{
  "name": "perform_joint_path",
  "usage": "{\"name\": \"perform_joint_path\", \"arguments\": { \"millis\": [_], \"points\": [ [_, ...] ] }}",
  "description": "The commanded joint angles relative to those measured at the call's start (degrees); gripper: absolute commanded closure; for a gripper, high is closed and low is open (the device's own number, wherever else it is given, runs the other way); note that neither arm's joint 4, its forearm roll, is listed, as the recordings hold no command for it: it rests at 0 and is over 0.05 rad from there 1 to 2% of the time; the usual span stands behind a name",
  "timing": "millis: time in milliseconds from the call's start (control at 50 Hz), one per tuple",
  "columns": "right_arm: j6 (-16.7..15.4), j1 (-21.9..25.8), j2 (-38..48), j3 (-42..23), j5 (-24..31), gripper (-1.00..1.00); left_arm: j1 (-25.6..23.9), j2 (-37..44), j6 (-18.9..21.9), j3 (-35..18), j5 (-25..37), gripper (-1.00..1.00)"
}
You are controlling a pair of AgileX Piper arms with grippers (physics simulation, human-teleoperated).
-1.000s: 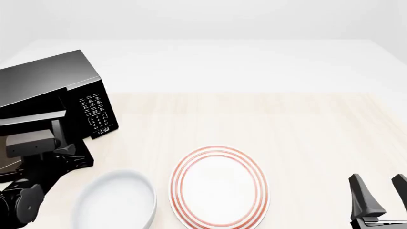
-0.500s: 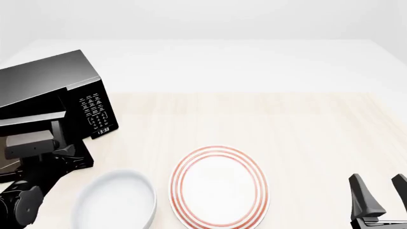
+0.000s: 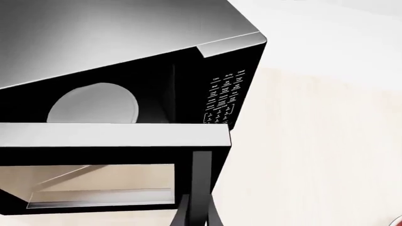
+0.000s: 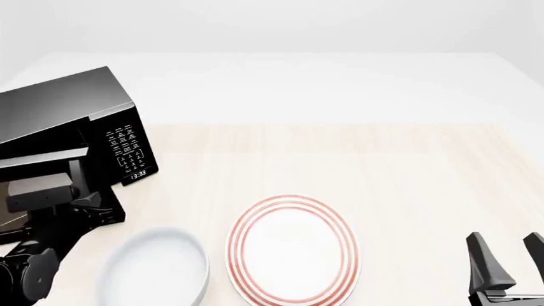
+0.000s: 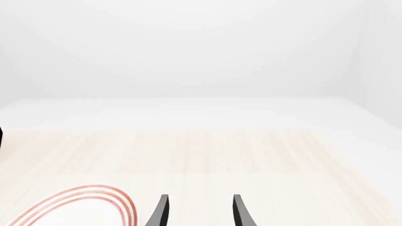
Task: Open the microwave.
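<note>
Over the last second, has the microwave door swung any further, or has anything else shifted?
Barely. The microwave door, already ajar, has come a touch further out with the left gripper at its handle. The right gripper stays open and parked; the red-ringed plate and white bowl have not moved.

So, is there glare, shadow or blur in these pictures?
Left wrist view: the microwave top carries a soft grey sheen, and the door window reflects the pale table; edges stay sharp. Front view: flat, even light, almost no shadow under the striped plate or white bowl. Right wrist view: bright, washed-out background, no blur.
</note>
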Motion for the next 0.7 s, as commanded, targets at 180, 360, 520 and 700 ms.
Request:
{"name": "perform_joint_path", "arguments": {
  "millis": [180, 360, 520, 700],
  "points": [
    [-0.03, 0.01, 0.0, 0.0, 0.0, -1.0, -3.89, -2.18, -4.15, -1.81, -0.9, -1.0],
    [0.01, 0.01, 0.0, 0.0, 0.0, -1.0, -2.89, -2.13, -4.19, -1.56, -1.15, -1.0],
    [0.0, 0.0, 0.0, 0.0, 0.0, -1.0, -2.13, -2.39, -3.92, -1.26, -1.2, -1.0],
    [0.0, 0.0, 0.01, 0.0, 0.0, -1.0, -2.02, -3.29, -3.58, -1.59, -0.13, -1.0]
  ]
}}
